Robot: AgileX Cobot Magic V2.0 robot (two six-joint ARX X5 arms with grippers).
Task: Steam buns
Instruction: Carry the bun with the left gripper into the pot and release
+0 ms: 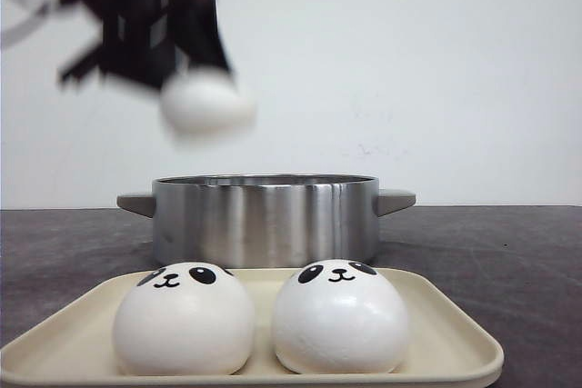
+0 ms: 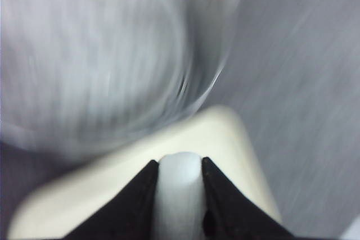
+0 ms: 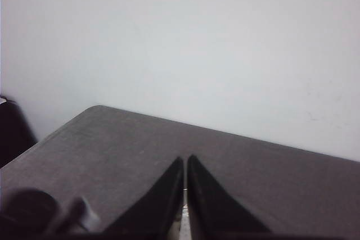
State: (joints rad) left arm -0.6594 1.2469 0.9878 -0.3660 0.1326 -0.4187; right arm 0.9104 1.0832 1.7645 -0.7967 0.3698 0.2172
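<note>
Though smeared in the front view, shows clearly enough the left gripper [image 1: 195, 88] high up, above and left of the pot [image 1: 264, 220], clamped on one bun [image 1: 207, 102]. Confirms this at the left wrist: black fingers [image 2: 135, 200] pressed on either side of the white dome, with tray [image 2: 225, 139] and blurred pot beneath. Leaves a left bun [image 1: 182, 320] and a right bun [image 1: 341, 315] just beside each other on the tray, faces up and forward. Gives no sight of a fourth; cannot tell what lies in the pot, its inside being hidden from the front. Finds the right gripper [image 3: 185, 195] drawn together to a thin slit, holding nothing, over bare table [image 3: 169, 139]. Judging by look: probably light and soft, with a smooth skin that may slip and a round form offering no edge. Best taken across the widest part, low on the flanks, with a gentle squeeze, enough to stop sliding but not to dent or smear the face. Better let go low inside the pot than dropped from height, lest it roll or tip.
</note>
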